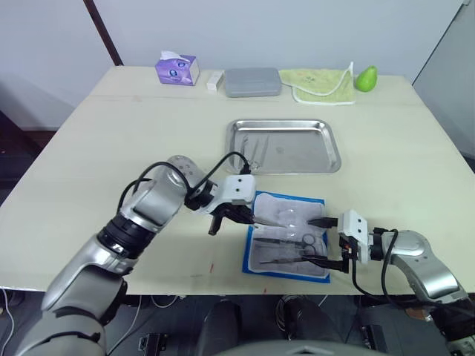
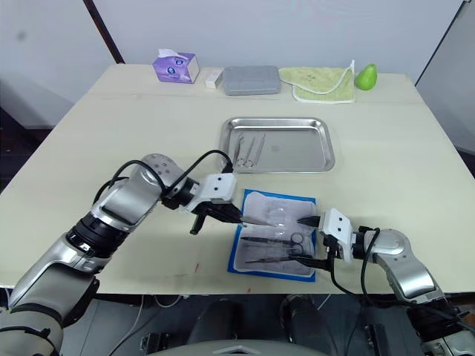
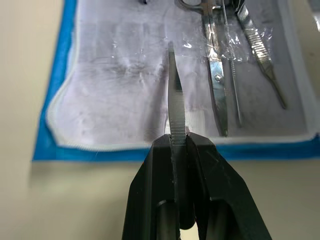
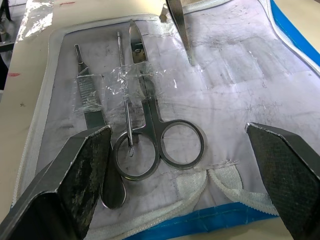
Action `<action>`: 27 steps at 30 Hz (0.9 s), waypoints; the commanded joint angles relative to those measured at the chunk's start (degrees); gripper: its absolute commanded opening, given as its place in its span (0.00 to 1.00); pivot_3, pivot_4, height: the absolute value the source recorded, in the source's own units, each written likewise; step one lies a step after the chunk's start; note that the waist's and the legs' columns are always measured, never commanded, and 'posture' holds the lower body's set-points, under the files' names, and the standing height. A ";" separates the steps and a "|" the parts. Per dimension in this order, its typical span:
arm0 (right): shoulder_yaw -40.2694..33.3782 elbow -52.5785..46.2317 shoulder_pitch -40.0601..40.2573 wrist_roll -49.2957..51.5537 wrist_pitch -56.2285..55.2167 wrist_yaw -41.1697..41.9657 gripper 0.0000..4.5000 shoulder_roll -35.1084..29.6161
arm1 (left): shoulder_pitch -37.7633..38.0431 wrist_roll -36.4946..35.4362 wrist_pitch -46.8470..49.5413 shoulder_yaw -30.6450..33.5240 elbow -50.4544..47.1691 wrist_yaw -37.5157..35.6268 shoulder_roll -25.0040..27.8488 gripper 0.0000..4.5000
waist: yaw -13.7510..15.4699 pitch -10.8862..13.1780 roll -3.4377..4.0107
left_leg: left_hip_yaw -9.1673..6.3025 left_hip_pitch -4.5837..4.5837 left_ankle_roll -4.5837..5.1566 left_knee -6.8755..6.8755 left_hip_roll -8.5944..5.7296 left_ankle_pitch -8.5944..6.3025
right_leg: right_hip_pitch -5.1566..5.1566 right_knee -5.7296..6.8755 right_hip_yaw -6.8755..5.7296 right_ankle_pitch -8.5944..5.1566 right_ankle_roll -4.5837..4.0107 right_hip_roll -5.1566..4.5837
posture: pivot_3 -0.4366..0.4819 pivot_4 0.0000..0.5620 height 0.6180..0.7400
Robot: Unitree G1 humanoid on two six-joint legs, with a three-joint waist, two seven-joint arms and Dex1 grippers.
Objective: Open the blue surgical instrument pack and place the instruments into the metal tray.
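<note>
Clenched on a slim silvery forceps (image 3: 176, 100), our left gripper (image 1: 239, 215) holds it by the ridged grip, its tip out over the whitish inner face of the blue surgical instrument pack (image 1: 289, 236). Our right gripper (image 4: 182, 165) hangs spread wide at the pack's right edge, grasping nothing.

The pack lies opened flat at lower centre of the head view, near the table's front edge; the metal tray (image 1: 324, 132) sits just above it, at centre frame, with a couple of tools (image 1: 254, 152) already in its left part.

We judge we are mid-transfer: one instrument is lifted, and next we carry it up-frame to the tray and release it.

Scissors (image 4: 152, 127), a thin probe (image 4: 126, 107) and a flat handle (image 4: 90, 105) remain under clear tape, long axes running across the pack's width, their tips pointing towards our left gripper.
</note>
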 commanded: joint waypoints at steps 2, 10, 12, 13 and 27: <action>4.91 7.21 2.18 -5.43 4.40 0.50 1.00 -1.23 | 1.23 -2.28 -2.44 5.72 -2.11 -1.31 4.33 0.01 | -0.02 0.01 -0.02 | 0.00 0.04 0.00 -0.02 0.01 0.00 | -0.01 0.02 0.04 -0.01 -0.01 0.00 | 0.48 0.27 0.98; 4.41 8.53 1.51 -5.25 3.86 1.55 1.00 -1.49 | 3.80 -9.23 2.50 14.74 -4.22 2.26 5.14 0.01 | 0.18 -0.12 -0.23 | 0.01 0.10 0.00 -0.04 0.01 0.00 | 0.03 0.03 0.04 -0.18 0.00 -0.04 | 0.48 0.27 0.98; 4.12 8.74 1.44 -5.11 3.82 1.78 1.00 -1.65 | 4.48 -11.32 5.29 17.06 -5.19 5.37 3.08 0.01 | 0.20 -0.14 -0.27 | 0.00 0.11 0.00 -0.04 0.02 0.00 | 0.04 0.04 0.04 -0.17 0.01 -0.05 | 0.48 0.27 0.98; 3.98 8.86 1.43 -5.06 3.75 1.90 1.00 -1.74 | 4.65 -12.14 7.26 18.06 -5.76 7.73 1.61 0.01 | 0.19 -0.13 -0.25 | 0.00 0.11 0.00 -0.04 0.01 0.00 | 0.05 0.04 0.04 -0.16 0.04 -0.05 | 0.48 0.27 0.98; 2.64 8.32 1.82 -4.26 4.09 1.72 1.00 -2.34 | -5.60 -2.45 24.89 20.53 -1.41 57.59 -30.79 0.01 | 0.37 -0.17 -0.30 | -0.08 0.18 0.00 -0.02 -0.05 0.00 | 0.23 0.01 0.03 0.02 0.03 -0.08 | 0.48 0.27 0.98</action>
